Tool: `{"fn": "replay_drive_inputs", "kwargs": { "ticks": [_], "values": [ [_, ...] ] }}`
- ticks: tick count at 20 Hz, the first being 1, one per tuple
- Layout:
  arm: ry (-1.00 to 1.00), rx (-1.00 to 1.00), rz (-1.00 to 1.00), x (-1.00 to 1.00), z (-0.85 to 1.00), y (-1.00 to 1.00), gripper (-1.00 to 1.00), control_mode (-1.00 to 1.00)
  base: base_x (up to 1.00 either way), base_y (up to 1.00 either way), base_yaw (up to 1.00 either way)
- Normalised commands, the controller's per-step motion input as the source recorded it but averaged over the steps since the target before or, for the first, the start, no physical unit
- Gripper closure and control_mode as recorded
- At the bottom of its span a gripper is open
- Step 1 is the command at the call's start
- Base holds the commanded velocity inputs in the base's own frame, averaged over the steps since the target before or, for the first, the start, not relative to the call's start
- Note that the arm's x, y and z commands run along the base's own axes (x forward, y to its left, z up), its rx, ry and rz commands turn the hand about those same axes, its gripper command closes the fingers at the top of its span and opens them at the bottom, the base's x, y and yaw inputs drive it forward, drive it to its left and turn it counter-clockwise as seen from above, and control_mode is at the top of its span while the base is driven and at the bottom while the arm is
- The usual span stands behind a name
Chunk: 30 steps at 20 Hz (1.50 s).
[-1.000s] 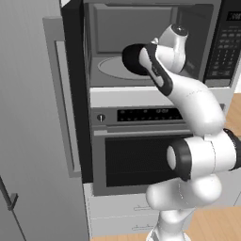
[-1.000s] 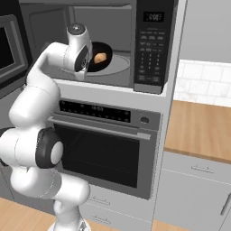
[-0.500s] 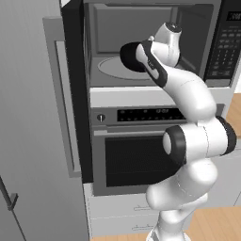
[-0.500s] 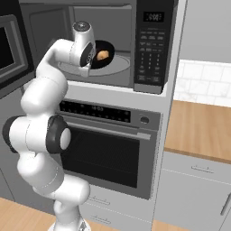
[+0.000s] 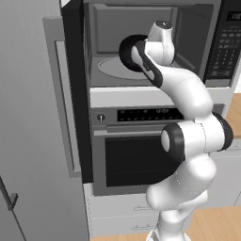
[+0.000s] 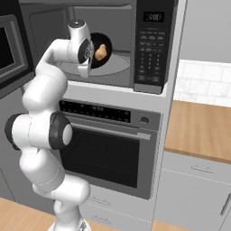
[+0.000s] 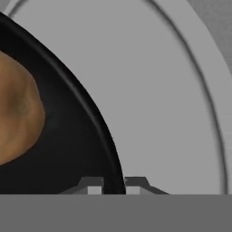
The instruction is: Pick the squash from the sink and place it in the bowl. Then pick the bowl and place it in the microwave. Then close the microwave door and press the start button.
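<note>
Squash [image 7: 16, 108] sits in the bowl [image 7: 74, 149], upper centre of the right base view, carried further into the microwave [image 6: 122, 27] over its turntable [image 7: 172, 90]. Gripper [image 7: 113, 186] pinches the bowl's rim (release comes next).

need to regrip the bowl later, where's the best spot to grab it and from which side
Take the bowl by its thin rim, one finger inside and one outside, as the gripper straddles it now. Come from above at the edge away from the squash, which fills the middle.
</note>
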Motion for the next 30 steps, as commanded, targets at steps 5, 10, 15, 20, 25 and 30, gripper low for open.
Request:
{"fn": "replay_drive_inputs", "kwargs": {
  "ticks": [5, 10, 15, 20, 25, 30],
  "values": [
    [0.00, 0.00, 0.00, -0.03, 0.11, 0.00, -1.00, -1.00, 0.00, 0.00, 0.00],
    [0.00, 0.00, 0.00, -0.24, 0.18, 0.00, -1.00, -1.00, 0.00, 0.00, 0.00],
    [-0.16, 0.00, 0.02, -0.46, -0.04, 0.02, -1.00, -1.00, 0.00, 0.00, 0.00],
    [-0.35, 0.00, 0.03, -0.29, -0.57, 0.14, -1.00, -1.00, 0.00, 0.00, 0.00],
    [-0.25, 0.00, 0.00, -0.73, 0.45, 0.00, -1.00, -1.00, 0.00, 0.00, 0.00],
    [-0.19, 0.00, 0.00, -1.00, 0.42, -0.01, -1.00, -1.00, 0.00, 0.00, 0.00]
  ]
}}
